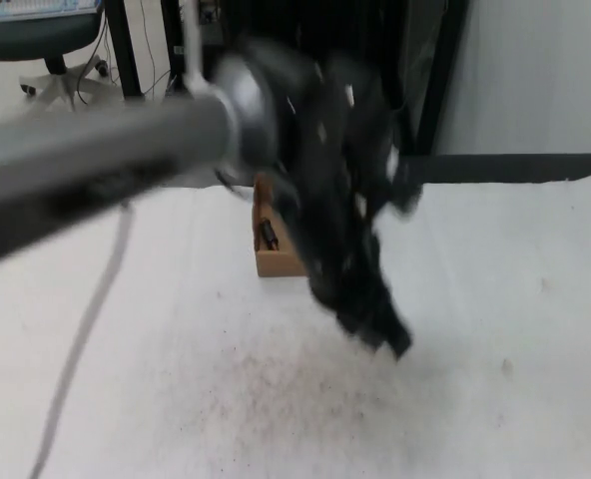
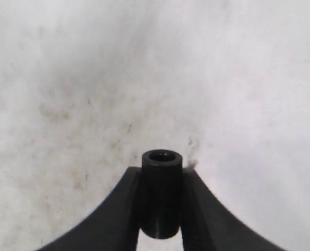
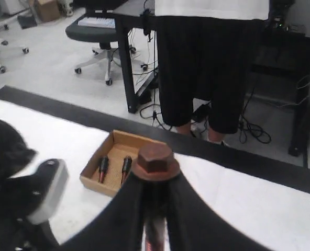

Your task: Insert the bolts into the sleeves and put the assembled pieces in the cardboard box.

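Left gripper (image 2: 162,175): fingers clamped on a black sleeve (image 2: 161,209), whose open bore projects past the fingertips toward the white bench (image 2: 66,78).

Right gripper (image 3: 156,183): fingers clamped on a bolt (image 3: 155,159) just under its hex head. Beyond it on the bench, the cardboard box (image 3: 119,149) holds two assembled pieces (image 3: 102,167) side by side.

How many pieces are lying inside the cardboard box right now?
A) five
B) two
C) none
B: the right wrist view shows two dark pieces lying side by side on the floor of the cardboard box.
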`<state>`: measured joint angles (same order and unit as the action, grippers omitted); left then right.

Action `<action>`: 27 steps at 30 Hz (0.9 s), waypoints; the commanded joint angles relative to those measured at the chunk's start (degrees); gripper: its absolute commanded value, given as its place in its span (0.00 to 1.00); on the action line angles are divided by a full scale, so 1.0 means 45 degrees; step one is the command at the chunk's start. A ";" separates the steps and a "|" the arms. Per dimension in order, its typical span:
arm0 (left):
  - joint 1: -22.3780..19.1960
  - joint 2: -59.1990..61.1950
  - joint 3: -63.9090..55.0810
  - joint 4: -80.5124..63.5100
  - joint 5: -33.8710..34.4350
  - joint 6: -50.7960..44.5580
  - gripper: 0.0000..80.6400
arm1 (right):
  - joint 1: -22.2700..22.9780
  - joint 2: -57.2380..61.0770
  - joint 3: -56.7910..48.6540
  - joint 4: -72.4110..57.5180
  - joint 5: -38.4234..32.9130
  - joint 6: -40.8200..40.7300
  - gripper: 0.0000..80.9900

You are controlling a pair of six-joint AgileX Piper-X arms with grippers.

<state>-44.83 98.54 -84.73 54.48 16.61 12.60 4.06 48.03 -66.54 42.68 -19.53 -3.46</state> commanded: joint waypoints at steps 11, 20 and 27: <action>-0.0048 -0.6594 0.0844 -0.2292 -0.1542 -0.1422 0.00 | 0.0381 -0.0106 -0.0050 -0.4258 -0.5977 0.4132 0.01; -0.0048 -1.2048 0.9027 -0.9621 -0.1847 -0.4911 0.00 | 0.2947 -0.0106 -0.0050 -0.6659 -0.5941 0.4852 0.01; -0.0048 -1.3209 1.3908 -1.8305 0.1632 -0.8014 0.00 | 0.5391 -0.0023 0.0250 -0.6985 -0.4285 0.4613 0.01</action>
<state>-44.85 40.18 -25.14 -16.99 18.58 -20.46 25.79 48.03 -66.07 12.16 -41.33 18.09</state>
